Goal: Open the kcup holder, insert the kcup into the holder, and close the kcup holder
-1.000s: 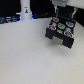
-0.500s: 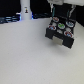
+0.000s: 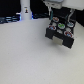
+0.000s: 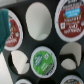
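Kcup [image 4: 42, 61], green-topped, sits in a slot of the open kcup holder [image 3: 61, 31]. Confirm it is fully seated before retracting; gripper state cannot be determined.

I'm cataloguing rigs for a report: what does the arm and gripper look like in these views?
Little shows. In the exterior view the arm is a blurred white-and-pale-grey block above the kcup holder. Of the gripper itself, only the fingers can be made out. No cables or markings are legible at this resolution.
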Robot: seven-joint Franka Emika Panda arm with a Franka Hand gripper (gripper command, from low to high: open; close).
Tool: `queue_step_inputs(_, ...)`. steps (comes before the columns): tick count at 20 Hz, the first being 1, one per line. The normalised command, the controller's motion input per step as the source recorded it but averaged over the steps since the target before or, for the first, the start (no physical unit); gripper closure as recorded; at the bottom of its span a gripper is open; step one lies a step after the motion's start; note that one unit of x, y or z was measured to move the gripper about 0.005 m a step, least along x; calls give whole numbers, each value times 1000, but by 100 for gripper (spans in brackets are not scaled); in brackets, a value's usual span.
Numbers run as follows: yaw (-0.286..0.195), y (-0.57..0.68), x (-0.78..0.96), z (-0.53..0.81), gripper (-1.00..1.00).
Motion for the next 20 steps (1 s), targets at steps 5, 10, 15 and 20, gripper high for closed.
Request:
queue_step_inputs(5, 54, -316, 581, 83, -100)
queue_step_inputs(10, 56, -253, 617, 60, -100)
queue_step_inputs(15, 65, -97, 681, -21, -100)
queue_step_inputs(20, 74, 43, 741, -100, -100)
